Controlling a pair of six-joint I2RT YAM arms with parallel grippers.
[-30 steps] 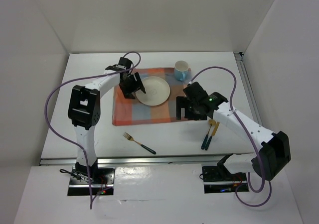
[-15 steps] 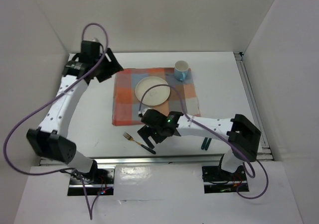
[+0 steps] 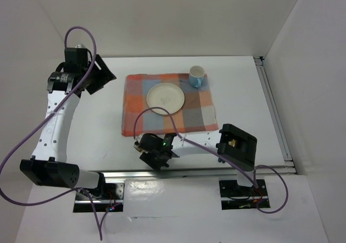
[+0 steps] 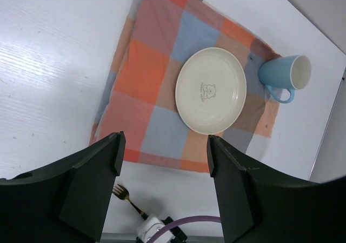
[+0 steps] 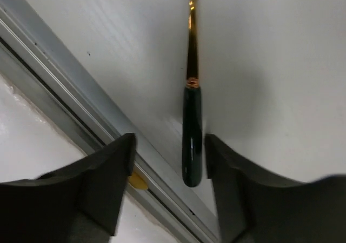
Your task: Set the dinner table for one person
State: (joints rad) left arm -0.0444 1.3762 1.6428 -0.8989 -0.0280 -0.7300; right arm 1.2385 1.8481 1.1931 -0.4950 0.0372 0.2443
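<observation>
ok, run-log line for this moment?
right pincer: open, astride fork handle by front rail | left pincer: open, raised, empty | plate: on cloth

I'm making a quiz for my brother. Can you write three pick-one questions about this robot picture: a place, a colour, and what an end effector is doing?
1. Where is the plate?
A) on the checked cloth
B) on a chair
C) on the floor

2. What colour is the mug?
A) red
B) light blue
C) green

3. What is the right end effector doing with the fork?
A) lifting it high
B) bending it
C) open, a finger each side of its handle

Answers: 1 A, it sits mid-cloth; 2 B, it is pale blue; 3 C, the handle lies between spread fingers.
</observation>
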